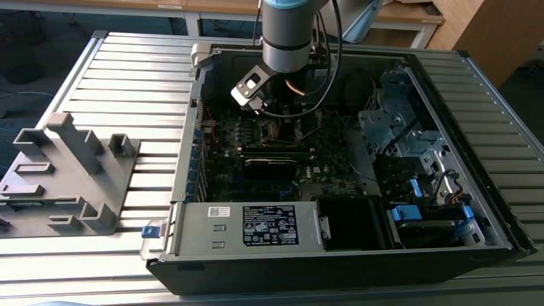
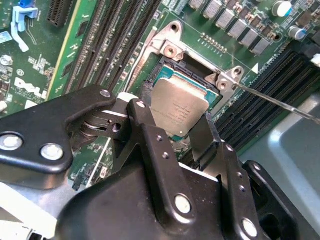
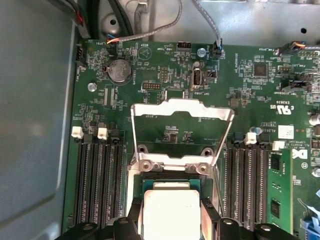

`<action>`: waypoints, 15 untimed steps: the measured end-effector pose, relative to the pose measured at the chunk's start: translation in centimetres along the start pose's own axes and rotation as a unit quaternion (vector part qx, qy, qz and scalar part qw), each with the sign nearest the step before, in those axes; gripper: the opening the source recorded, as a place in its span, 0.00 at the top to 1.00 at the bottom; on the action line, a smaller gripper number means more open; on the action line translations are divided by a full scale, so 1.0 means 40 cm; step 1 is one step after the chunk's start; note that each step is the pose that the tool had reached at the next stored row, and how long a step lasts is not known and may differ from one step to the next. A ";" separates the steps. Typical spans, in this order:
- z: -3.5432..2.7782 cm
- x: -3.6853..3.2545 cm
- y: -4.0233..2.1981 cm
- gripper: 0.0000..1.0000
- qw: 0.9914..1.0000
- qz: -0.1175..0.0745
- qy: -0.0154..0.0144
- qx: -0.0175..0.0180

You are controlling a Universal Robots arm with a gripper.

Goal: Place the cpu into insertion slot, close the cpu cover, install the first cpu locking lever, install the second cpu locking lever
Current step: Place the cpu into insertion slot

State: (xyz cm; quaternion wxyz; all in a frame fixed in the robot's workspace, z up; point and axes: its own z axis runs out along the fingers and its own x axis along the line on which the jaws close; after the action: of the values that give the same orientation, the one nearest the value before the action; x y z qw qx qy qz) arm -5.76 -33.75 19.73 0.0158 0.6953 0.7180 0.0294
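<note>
A ribbed grey metal desk [image 1: 127,70] spans the scene. Behind it stand pale wooden tables [image 1: 408,16] over a dark floor [image 1: 42,38], with a wooden cabinet [image 1: 488,32] at the exterior view's right.

**Work surface: what it carries**

Ribbed silvery metal table [image 1: 127,70]. Directly on it: a black computer case [image 1: 340,271] lying on its side, open upward, centre towards the exterior view's right. A grey plastic fixture [image 1: 68,185] with upright posts sits at the exterior view's left, near the case, apart.
</note>
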 end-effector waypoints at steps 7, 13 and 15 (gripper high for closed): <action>0.004 -0.001 -0.002 0.46 1.000 0.000 0.000 0.000; 0.005 -0.004 -0.002 0.46 1.000 0.000 0.000 0.000; 0.007 -0.004 -0.002 0.46 1.000 0.000 0.000 0.000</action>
State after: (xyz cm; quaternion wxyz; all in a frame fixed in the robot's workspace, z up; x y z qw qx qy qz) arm -5.83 -33.90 19.43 0.0158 0.6953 0.7179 0.0294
